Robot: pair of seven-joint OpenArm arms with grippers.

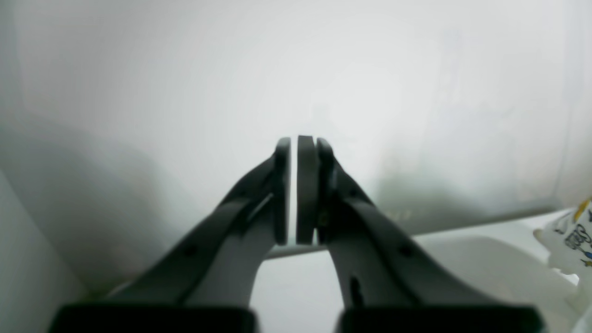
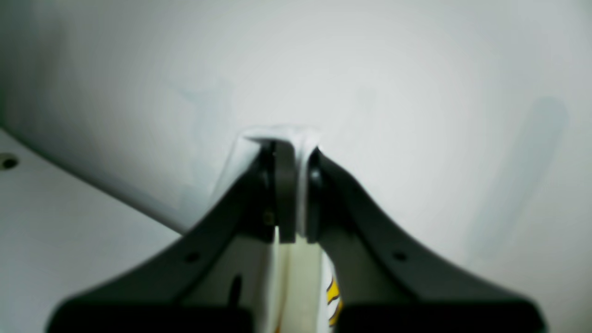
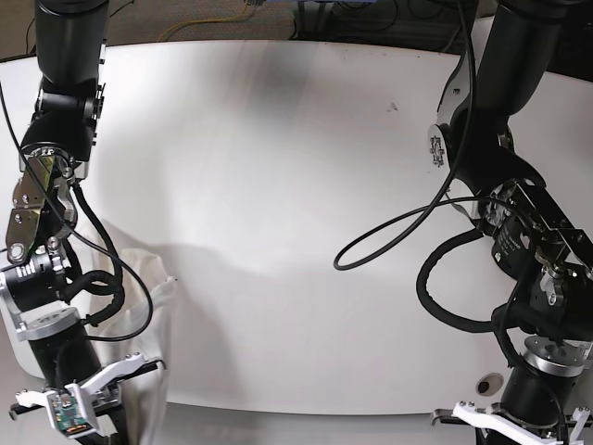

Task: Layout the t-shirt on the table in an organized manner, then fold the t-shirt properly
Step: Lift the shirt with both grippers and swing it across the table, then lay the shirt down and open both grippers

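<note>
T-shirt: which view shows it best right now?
Base view: the t-shirt hangs bunched beneath the right arm. Right wrist view shows only cloth pinched in the right gripper; left wrist view shows a printed scrap at the edge.

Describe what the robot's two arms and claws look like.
Both arms are black and jointed, with silver metal brackets, loose black cables looping beside them and white plates by the wrists. The left claw and right claw have curved dark grey fingers with flat pads.

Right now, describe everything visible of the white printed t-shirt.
The white cotton-looking t-shirt hangs bunched at the near corner of the glossy white table, on the base view's left, draping past the edge. The right gripper is shut on a fold of it, fabric wrapping its fingertips. Yellow print shows below the grip. A crumpled printed part shows at the left wrist view's right edge.
</note>
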